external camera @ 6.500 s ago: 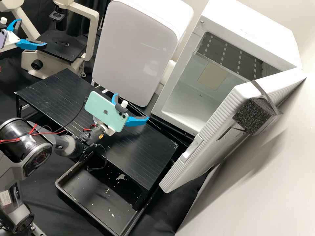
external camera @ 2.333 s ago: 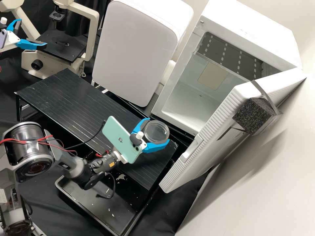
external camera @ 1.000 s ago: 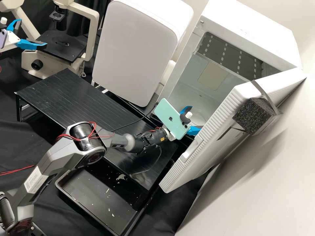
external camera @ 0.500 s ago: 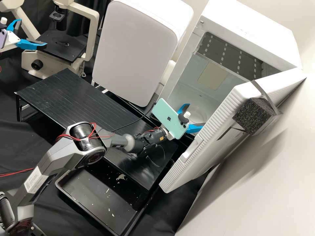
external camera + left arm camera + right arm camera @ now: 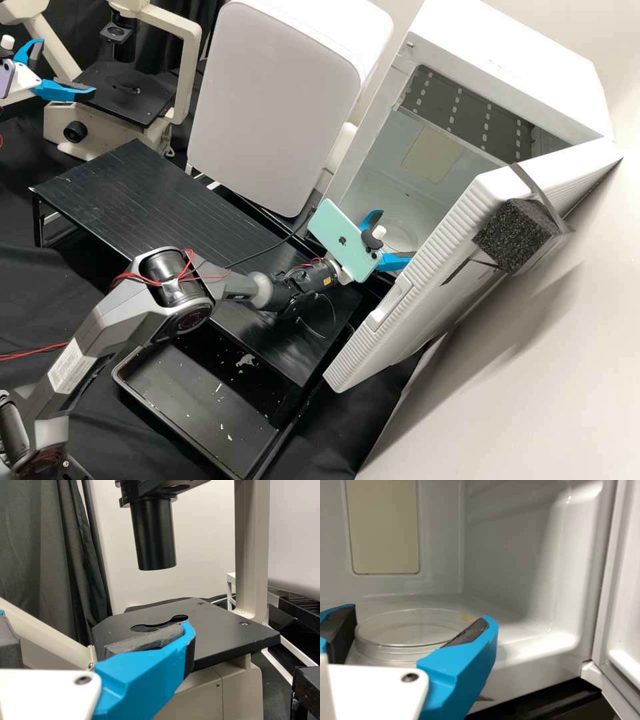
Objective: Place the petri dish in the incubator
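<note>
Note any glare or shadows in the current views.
High view: soft shadow on the wall beside the incubator door. Right wrist view: bright glare along the front lip of the incubator; the clear petri dish shows only faint highlights against the pale floor. Left wrist view: no strong glare on the microscope stage; dark folds in the curtain.

Your dark grey right arm [image 5: 117,313] has a glossy black cylindrical joint [image 5: 165,269], thin looping red cables [image 5: 193,255], a white rectangular label [image 5: 72,367] and a mint-green phone [image 5: 343,240]. Your white right gripper [image 5: 397,235] has bright blue fingers [image 5: 462,665], dark grey pads [image 5: 467,632] and a round screw [image 5: 410,677]; your white-and-blue left gripper [image 5: 68,67] has dark grey pads [image 5: 145,639], a purple phone [image 5: 6,78] and a white knob [image 5: 7,42]
</note>
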Motion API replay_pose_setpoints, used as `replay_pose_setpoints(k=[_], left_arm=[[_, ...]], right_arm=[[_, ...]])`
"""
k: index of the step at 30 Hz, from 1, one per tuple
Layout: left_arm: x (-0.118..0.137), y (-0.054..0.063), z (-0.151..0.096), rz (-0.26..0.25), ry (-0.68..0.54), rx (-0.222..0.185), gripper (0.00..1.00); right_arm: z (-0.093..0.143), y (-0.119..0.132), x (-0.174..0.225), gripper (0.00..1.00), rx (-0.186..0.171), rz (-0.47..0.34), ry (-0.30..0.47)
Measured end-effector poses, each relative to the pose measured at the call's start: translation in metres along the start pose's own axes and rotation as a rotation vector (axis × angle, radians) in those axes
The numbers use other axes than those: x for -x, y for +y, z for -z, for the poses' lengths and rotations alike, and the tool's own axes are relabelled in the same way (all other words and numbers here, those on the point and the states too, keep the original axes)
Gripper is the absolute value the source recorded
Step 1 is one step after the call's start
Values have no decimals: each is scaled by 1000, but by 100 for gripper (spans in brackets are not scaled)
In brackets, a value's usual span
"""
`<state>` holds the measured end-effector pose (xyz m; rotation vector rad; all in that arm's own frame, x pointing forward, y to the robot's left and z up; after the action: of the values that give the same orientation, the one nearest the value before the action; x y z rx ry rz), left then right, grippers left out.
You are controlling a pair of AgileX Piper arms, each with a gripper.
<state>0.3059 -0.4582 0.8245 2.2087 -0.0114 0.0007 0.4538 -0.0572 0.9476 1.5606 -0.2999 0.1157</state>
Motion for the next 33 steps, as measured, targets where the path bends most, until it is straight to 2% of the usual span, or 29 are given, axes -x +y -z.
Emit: replay_pose_setpoints(k=[13,18,26,31,33], left_arm=[[0,0,0,0,0,0,100],[0,0,0,0,0,0,100],[0,0,0,0,0,0,100],[0,0,0,0,0,0,100],[0,0,0,0,0,0,100]], right_arm=[[1,-2,9,100,23,22,15],[3,2,24,100,18,19,40],[-5,13,67,100,23,4,38],[-3,21,109,100,42,-79,95],[-1,24,131,100,38,-107,116]])
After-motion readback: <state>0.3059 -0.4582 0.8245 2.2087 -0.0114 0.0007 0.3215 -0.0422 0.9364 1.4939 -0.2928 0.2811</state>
